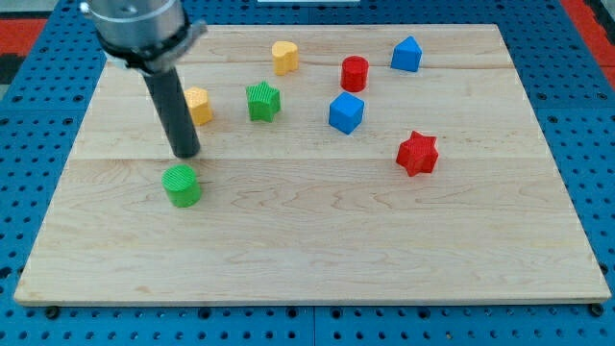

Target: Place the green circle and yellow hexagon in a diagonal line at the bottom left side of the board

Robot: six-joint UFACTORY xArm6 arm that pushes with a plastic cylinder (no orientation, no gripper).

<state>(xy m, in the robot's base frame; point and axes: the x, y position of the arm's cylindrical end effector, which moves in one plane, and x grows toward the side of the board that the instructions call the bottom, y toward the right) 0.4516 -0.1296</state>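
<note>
The arm carries no pincer; it ends in a dark rod, so there is nothing that could stand wide, narrow or holding. My tip rests on the board in the left half of the view, just above the green circle and close to it; contact between the two cannot be confirmed. The rod rises from the tip toward the view's top left, where its grey mount is cut by the frame edge.

The green circle stands left of centre, about mid-height on the board. The yellow hexagon sits above it, just to the right of the rod and partly hidden behind it. The two are apart, with my tip between them.

Other blocks, all in the upper half:
- green star, right of the yellow hexagon;
- yellow heart, near the top edge;
- red cylinder, right of the heart;
- blue block, pointed on top, furthest to the top right;
- blue cube, below the red cylinder;
- red star, lowest on the right side.

The wooden board lies on a blue perforated desk.
</note>
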